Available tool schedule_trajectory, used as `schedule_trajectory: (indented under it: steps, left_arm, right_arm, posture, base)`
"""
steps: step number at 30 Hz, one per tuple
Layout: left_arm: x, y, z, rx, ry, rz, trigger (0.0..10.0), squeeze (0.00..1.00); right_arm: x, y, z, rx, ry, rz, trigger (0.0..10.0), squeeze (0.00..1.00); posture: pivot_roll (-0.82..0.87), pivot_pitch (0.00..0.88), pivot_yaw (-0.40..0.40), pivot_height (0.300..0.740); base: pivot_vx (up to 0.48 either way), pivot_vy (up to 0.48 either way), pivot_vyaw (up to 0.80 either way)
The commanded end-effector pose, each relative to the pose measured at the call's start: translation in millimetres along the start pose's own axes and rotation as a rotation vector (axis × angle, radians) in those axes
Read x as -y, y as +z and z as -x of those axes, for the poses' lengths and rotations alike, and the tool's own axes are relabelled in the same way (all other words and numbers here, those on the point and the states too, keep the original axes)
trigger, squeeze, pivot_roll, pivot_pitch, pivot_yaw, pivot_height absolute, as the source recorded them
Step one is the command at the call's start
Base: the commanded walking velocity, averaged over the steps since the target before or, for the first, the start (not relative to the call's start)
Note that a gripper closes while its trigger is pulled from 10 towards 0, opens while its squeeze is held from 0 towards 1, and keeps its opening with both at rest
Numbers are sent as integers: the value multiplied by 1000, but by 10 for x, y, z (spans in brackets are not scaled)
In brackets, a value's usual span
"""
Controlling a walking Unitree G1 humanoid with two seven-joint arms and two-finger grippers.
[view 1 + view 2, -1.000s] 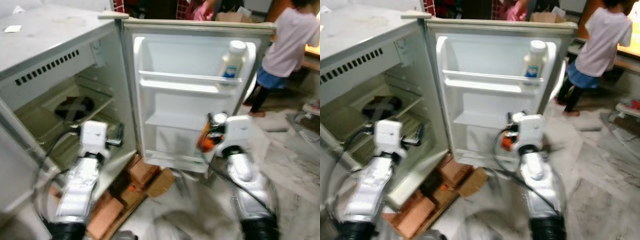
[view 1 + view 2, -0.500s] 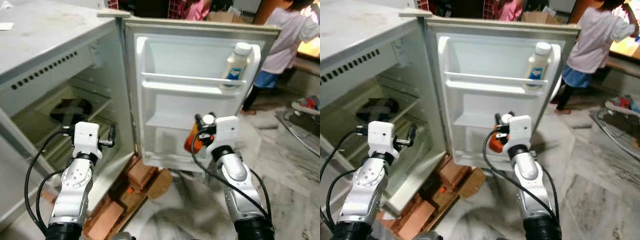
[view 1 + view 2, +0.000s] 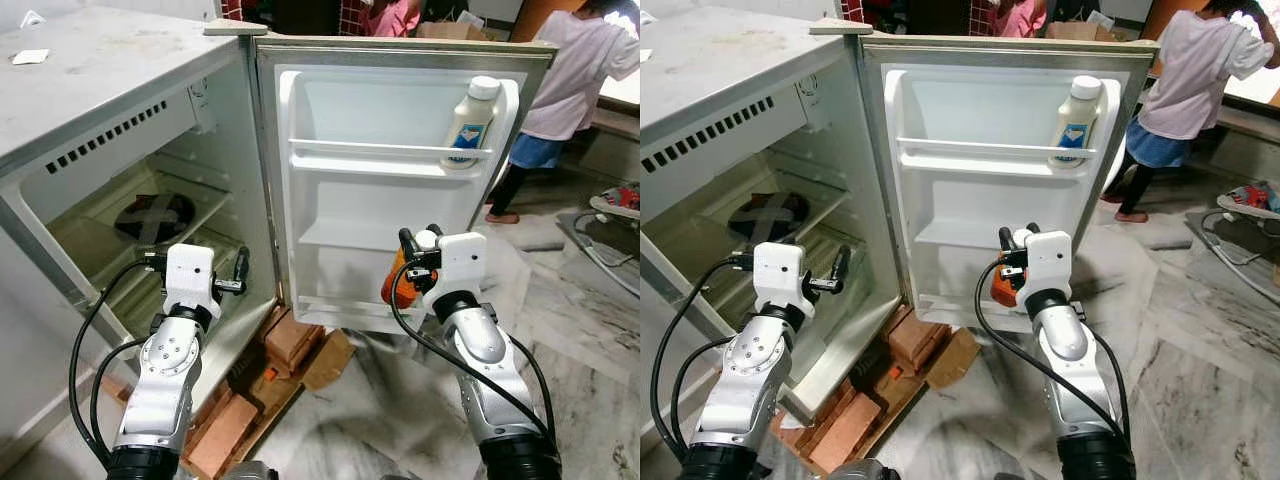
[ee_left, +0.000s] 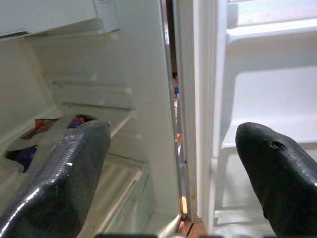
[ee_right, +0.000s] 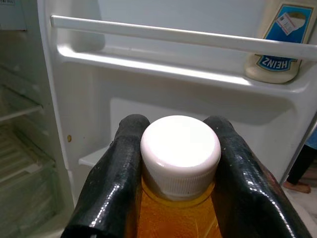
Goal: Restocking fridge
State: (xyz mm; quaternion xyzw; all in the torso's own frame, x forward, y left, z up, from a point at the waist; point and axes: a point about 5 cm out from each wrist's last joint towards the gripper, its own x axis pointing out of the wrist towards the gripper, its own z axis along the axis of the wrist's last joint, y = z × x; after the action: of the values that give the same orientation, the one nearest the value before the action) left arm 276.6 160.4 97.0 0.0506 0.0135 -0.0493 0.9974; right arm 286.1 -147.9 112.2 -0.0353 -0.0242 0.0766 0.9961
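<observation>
Orange liquid fills the bottle (image 5: 176, 208) that the right gripper (image 5: 179, 163) holds clamped at the neck, one black finger on each side of its white cap (image 5: 180, 146). Bottle and gripper hang in front of the fridge door (image 3: 400, 190), level with the door's middle shelf (image 3: 345, 237) and just above its lowest rack. That door stands wide open, its inner side turned toward the robot. On the door's top shelf (image 3: 385, 165), behind the white rail, a pale mayonnaise bottle (image 3: 468, 123) with a blue label stands upright in the corner farthest from the hinge. The left gripper (image 4: 173, 163) is raised beside the hinge edge of the door, at the mouth of the fridge (image 3: 90, 120) cabinet, with its two fingers (image 4: 64, 173) spread well apart and nothing between them. Inside the cabinet, away from the door, a dark round object (image 3: 153, 217) lies on a shelf; what it is cannot be made out. Below the door's bottom edge, bricks (image 3: 285, 340) and scraps of cardboard lie on the marble floor (image 3: 590, 330). Beyond the far edge of the door a person (image 3: 575, 90) in a light top and blue shorts stands facing away.
</observation>
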Motion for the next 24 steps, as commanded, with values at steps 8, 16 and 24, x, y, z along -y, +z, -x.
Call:
schedule_trajectory:
  steps: [8, 16, 24]
  left_arm:
    - [18, 37, -1, 7, -10, -6, 10000, 0]
    - [33, 44, -12, 11, -12, -9, 10000, 0]
    - [44, 55, -8, 17, -28, -6, 10000, 0]
  right_arm:
    - [11, 82, -24, 33, -1, -1, 10000, 0]
    - [7, 86, -35, 37, 3, 0, 10000, 0]
    - [0, 86, -40, 36, 3, 3, 10000, 0]
  posture:
    - [45, 19, -14, 700]
    - [45, 18, -14, 656]
    - [43, 17, -12, 656]
  base:
    - [0, 0, 0]
    - [0, 0, 0]
    - [0, 0, 0]
